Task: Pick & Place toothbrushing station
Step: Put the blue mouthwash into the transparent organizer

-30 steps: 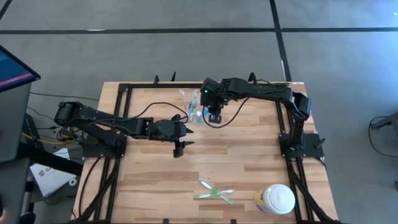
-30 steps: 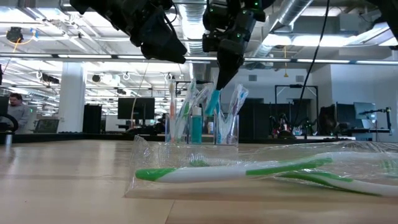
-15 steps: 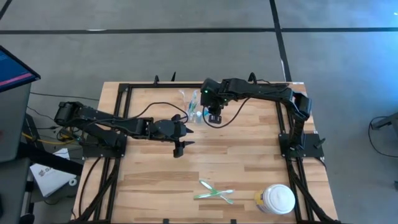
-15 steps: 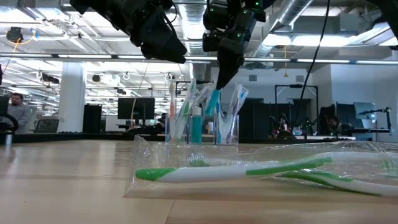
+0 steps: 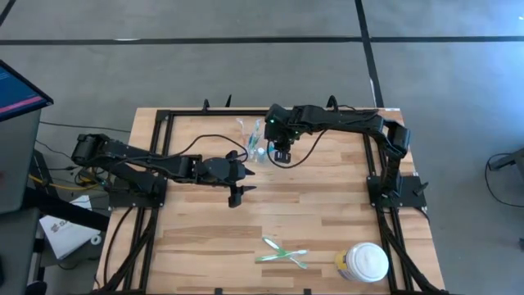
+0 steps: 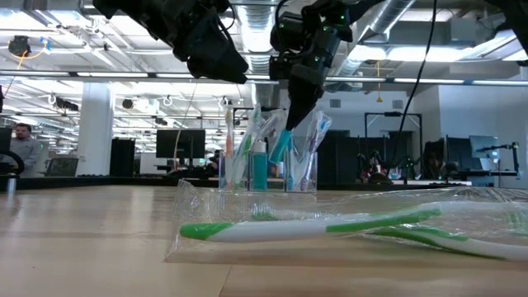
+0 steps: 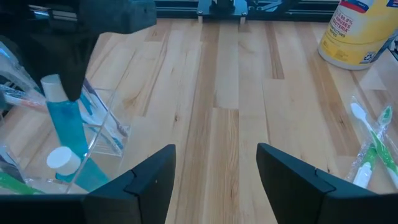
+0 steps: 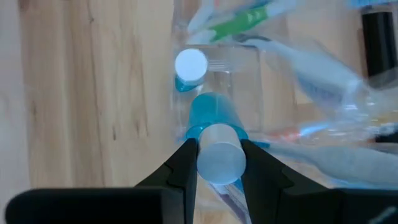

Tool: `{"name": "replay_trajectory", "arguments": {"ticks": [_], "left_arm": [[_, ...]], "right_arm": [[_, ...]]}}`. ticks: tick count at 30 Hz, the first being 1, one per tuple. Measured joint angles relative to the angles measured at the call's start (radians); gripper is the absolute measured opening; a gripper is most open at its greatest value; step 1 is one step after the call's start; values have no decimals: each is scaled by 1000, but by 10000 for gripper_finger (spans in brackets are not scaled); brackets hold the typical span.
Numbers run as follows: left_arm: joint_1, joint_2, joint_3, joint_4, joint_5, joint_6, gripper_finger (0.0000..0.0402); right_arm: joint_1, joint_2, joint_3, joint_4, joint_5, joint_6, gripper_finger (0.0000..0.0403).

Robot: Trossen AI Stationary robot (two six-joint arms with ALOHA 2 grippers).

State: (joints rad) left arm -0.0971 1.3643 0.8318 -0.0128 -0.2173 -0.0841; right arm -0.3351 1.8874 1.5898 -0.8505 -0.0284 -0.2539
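The clear plastic holder (image 5: 255, 144) stands at the table's far middle, with several thin toothbrushes (image 6: 239, 144) and a teal tube with a white cap (image 8: 190, 63) in it. My right gripper (image 5: 281, 152) is above it, shut on a second teal tube (image 6: 279, 147). That tube also shows in the left wrist view (image 7: 65, 121). My left gripper (image 5: 235, 195) hangs open and empty near the table's middle, on the near side of the holder (image 7: 99, 127). My right gripper pinches the teal tube at its whitish cap end (image 8: 219, 160) between its two fingers (image 8: 184, 167). The fingers come from above, pointing down. The tube hangs tilted below them, and its lower end (image 6: 275, 158) is inside the clear holder among the brushes.
Two green-and-white toothbrushes in clear wrapping (image 5: 282, 252) lie near the table's front edge and fill the low view's foreground (image 6: 330, 224). A white round lidded jar (image 5: 364, 262) stands at the front right. Black frame rails (image 5: 155, 139) run along the table's sides.
My right gripper has gone down a little over the holder and tipped slightly. The teal tube has sunk lower with it and now leans more, its lower end deeper in the holder.
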Motion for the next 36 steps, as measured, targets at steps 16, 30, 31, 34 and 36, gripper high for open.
{"name": "replay_trajectory", "arguments": {"ticks": [16, 30, 31, 34, 36], "left_arm": [[0, 0, 0, 0, 1, 0, 218], [0, 0, 0, -1, 4, 0, 218], [0, 0, 0, -1, 4, 0, 218], [0, 0, 0, -1, 3, 0, 218], [0, 0, 0, -1, 3, 0, 218]], "right_arm": [[-1, 0, 0, 29, -5, 0, 86], [0, 0, 0, 44, -16, 0, 98], [0, 0, 0, 45, -26, 0, 101], [0, 0, 0, 45, -32, 0, 115], [1, 0, 0, 47, -32, 0, 125]]}}
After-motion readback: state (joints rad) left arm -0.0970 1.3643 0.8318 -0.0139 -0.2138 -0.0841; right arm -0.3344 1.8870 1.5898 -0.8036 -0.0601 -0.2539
